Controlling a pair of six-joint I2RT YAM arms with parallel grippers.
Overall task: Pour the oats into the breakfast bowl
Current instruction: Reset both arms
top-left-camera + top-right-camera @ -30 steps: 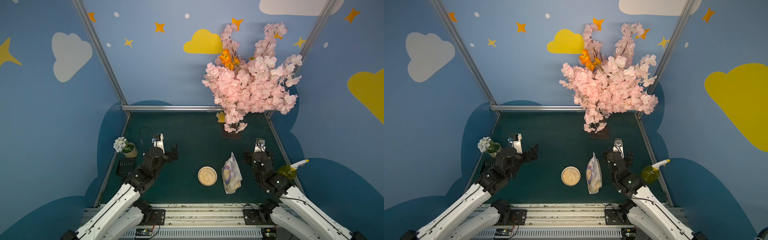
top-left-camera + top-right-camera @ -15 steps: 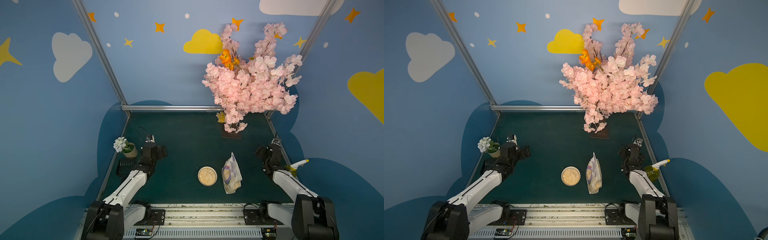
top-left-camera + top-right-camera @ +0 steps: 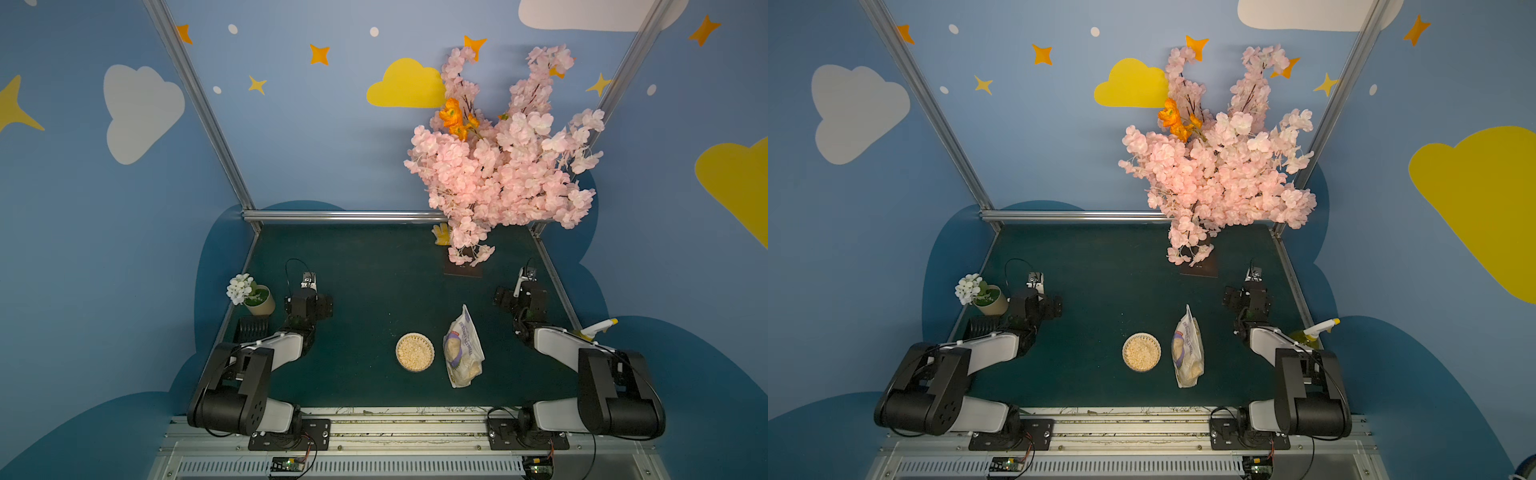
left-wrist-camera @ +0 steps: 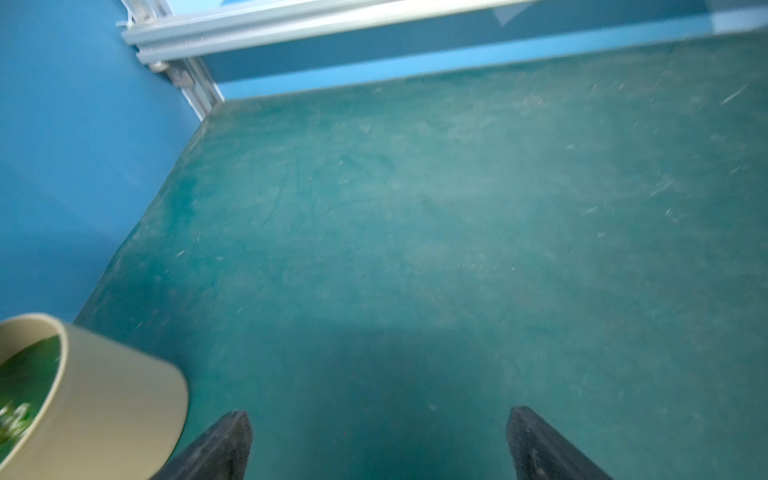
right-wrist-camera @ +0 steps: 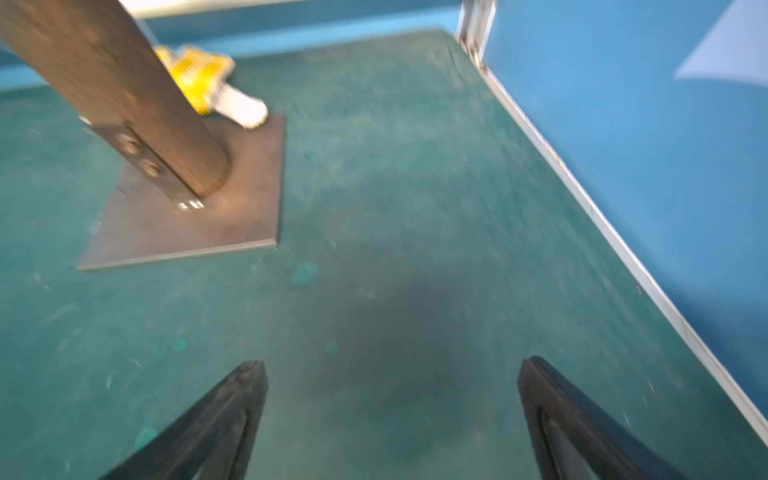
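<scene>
With oats [image 3: 414, 353] in the bowl [image 3: 432, 351] and the bag [image 3: 463, 348] lying just beside it, left claw [image 4: 376, 419] and right claw [image 5: 390, 370] hang wide, empty, parked aside, the pour apparently done

A dark green table [image 3: 374, 291] is seen in both top views. Near its front edge a breakfast bowl [image 3: 397, 351] is set, and a bag of oats [image 3: 463, 349] is laid flat just beside it. At the left edge a beige flower pot [image 3: 261, 302] and a black ribbed rack [image 3: 251, 328] are placed. Toward the back right, a brown base plate [image 3: 463, 271] and a yellow object [image 3: 441, 233] are found.
</scene>
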